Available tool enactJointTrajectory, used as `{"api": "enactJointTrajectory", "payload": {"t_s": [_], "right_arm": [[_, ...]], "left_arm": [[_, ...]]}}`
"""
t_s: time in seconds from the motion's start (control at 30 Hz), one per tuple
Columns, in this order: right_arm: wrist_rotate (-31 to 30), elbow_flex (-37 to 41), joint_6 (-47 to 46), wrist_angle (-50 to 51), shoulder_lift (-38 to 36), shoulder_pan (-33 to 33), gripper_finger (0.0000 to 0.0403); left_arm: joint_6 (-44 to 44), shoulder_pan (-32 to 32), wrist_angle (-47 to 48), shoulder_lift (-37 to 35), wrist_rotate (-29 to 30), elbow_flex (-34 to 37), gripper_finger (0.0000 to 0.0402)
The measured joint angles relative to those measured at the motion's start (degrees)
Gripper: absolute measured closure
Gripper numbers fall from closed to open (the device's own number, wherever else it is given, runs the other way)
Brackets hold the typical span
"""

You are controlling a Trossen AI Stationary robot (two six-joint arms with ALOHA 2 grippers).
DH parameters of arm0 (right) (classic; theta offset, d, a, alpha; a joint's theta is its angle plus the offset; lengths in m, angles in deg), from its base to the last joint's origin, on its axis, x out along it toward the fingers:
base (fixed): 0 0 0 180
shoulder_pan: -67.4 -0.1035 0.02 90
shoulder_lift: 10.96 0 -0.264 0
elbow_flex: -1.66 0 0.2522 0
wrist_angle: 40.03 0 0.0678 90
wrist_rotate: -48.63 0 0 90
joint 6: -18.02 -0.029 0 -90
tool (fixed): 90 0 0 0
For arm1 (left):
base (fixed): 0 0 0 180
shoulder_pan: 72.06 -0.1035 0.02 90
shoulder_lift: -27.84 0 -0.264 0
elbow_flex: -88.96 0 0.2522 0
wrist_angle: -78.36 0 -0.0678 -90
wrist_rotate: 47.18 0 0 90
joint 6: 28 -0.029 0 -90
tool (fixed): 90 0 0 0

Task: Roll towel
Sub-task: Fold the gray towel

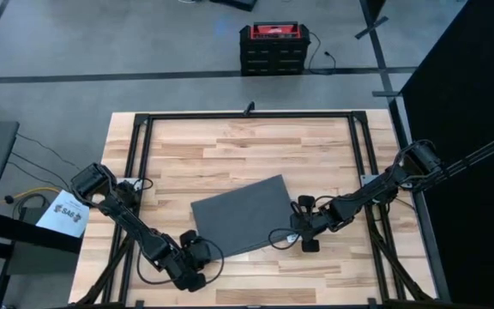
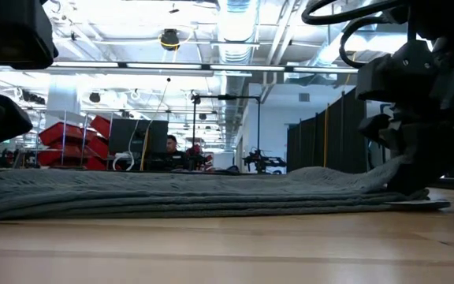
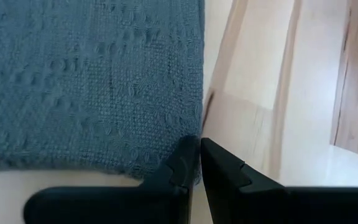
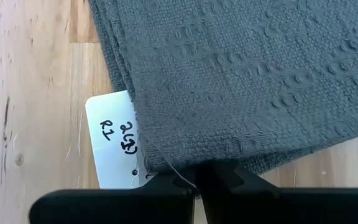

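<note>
Wooden worktop, towel folded flat. My left hand and right hand each pinch a near corner; soft, floppy cloth.

The towel covers part of its white tag, whose handwriting is partly hidden.

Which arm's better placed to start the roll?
Marginally the right. The right pincer is shut on the towel at its tagged corner, lifting the edge slightly in the low view. The left pincer also pinches a corner, but there the towel lies flat.
</note>
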Motion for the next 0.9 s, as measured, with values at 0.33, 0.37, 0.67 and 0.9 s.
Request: {"api": "enactJointTrajectory", "payload": {"t_s": [0.33, 0.37, 0.67, 0.9], "right_arm": [[-0.24, 0.35, 1.25, 1.86, -3.58, 0.11, 0.0403], [-0.23, 0.35, 1.26, 2.07, -3.68, 0.19, 0.0403], [-0.24, 0.26, 1.25, 3.01, -3.80, 0.35, 0.0403], [-0.17, -3.18, 1.18, 13.10, -3.82, 0.26, 0.0403]], "left_arm": [[-2.73, -0.93, -0.41, -0.62, -0.47, -0.06, 0.0387], [-3.15, -0.90, 0.07, -1.00, -0.77, -0.34, 0.0387], [-20.51, -0.46, -1.26, -6.40, 6.92, -5.02, 0.0387], [-23.43, -6.81, 5.27, -6.49, 9.80, -3.41, 0.0387]]}}
